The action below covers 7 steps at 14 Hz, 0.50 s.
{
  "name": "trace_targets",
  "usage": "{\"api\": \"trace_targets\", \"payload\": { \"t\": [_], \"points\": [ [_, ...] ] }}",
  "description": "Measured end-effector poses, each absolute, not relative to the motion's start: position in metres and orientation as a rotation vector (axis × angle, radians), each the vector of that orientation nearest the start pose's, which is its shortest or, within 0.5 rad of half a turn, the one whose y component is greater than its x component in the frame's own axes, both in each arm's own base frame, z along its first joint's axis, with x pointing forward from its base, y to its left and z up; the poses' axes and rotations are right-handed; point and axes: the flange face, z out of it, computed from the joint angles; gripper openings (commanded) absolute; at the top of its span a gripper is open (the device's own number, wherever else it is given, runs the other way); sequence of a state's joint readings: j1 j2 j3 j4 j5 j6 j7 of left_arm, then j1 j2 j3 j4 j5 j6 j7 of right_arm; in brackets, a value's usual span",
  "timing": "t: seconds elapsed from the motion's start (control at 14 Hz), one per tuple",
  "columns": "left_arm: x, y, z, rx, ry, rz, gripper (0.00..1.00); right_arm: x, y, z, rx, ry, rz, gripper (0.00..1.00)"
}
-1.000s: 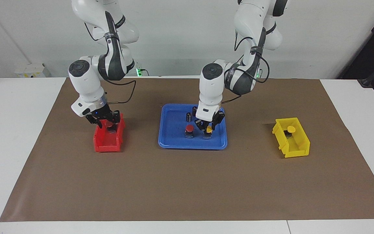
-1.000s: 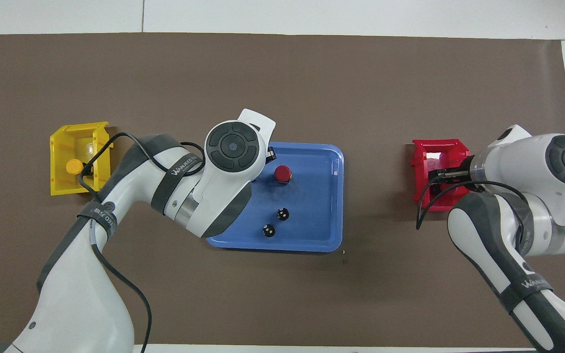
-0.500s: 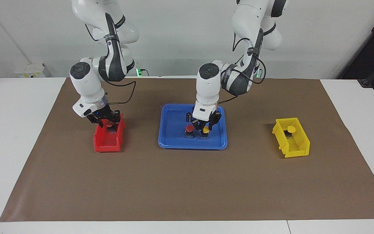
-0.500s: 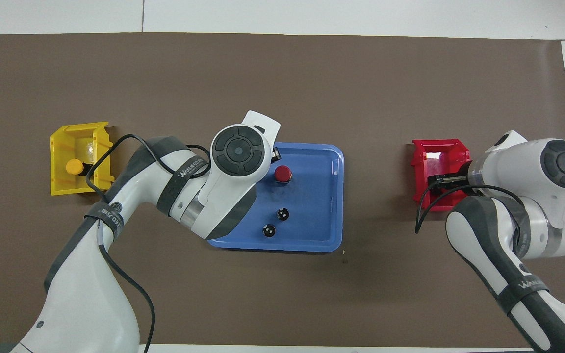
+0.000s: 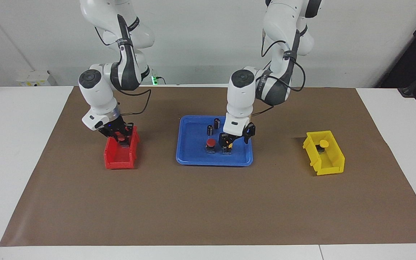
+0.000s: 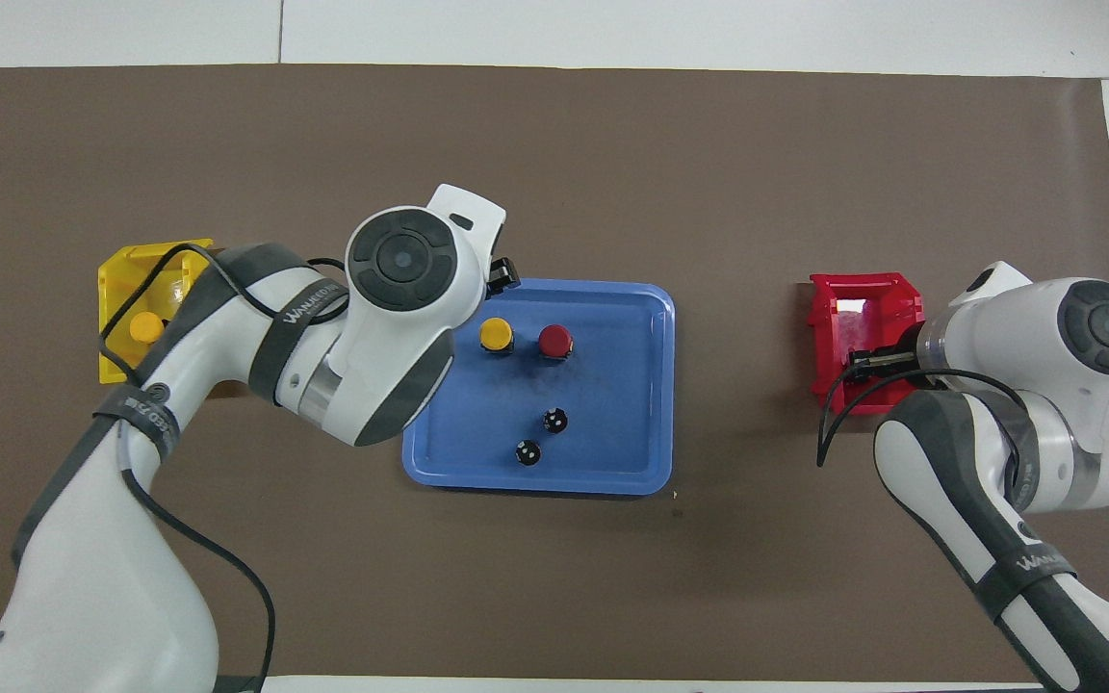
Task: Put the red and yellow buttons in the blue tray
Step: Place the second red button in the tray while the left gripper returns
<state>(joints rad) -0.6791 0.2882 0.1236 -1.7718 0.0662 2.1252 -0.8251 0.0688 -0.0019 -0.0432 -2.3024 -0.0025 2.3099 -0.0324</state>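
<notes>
Buttons first: from my console I count a yellow button [image 6: 496, 335] and a red button [image 6: 555, 342] standing side by side in the blue tray [image 5: 190, 153], in the half of it farther from the robots. My left gripper [image 5: 235, 138] hangs just above the tray, right beside the yellow one and toward the left arm's end; its fingers stand apart and grip nothing, with the yellow cap showing free in the overhead view. Two dark capless cylinders [image 6: 542, 435] stand in the same tray, nearer to the robots than the left gripper. Well off toward the left arm's end from that gripper sits the yellow bin [image 5: 324, 153], with a second yellow button [image 6: 142, 328] inside it. My right gripper [image 5: 118, 135] is down at the nearer end of the red bin [image 5: 121, 153], and a second red button [image 5: 120, 138] sits between its fingers; whether they press on it or merely flank it I cannot tell. Everything rests on the brown mat [image 5: 208, 202].
</notes>
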Motion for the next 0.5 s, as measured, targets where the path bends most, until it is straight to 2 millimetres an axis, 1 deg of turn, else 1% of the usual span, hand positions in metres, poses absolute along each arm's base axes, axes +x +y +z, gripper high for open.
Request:
{"api": "trace_targets", "payload": {
  "t": [0.07, 0.14, 0.21, 0.29, 0.36, 0.43, 0.5],
  "points": [
    [0.553, -0.314, 0.417, -3.081, -0.264, -0.145, 1.0, 0.518, 0.015, 0.361, -3.142, -0.1, 0.021, 0.27],
    [0.56, -0.286, 0.43, -3.072, -0.166, -0.109, 1.0, 0.527, 0.02, 0.381, -3.141, -0.112, 0.056, 0.28],
    [0.565, -0.259, 0.444, -3.061, -0.077, -0.065, 1.0, 0.538, 0.028, 0.407, -3.141, -0.129, 0.08, 0.29],
    [0.569, -0.231, 0.46, -3.051, 0.005, -0.018, 1.0, 0.55, 0.043, 0.433, -3.14, -0.136, 0.093, 0.3],
    [0.572, -0.201, 0.477, -3.044, 0.087, 0.025, 1.0, 0.561, 0.066, 0.457, -3.142, -0.125, 0.091, 0.3],
    [0.575, -0.169, 0.497, -3.047, 0.152, 0.049, 1.0, 0.57, 0.096, 0.475, -3.144, -0.109, 0.07, 0.3],
    [0.575, -0.138, 0.516, -3.061, 0.197, 0.057, 1.0, 0.575, 0.126, 0.483, -3.137, -0.074, 0.044, 0.31]
  ]
}}
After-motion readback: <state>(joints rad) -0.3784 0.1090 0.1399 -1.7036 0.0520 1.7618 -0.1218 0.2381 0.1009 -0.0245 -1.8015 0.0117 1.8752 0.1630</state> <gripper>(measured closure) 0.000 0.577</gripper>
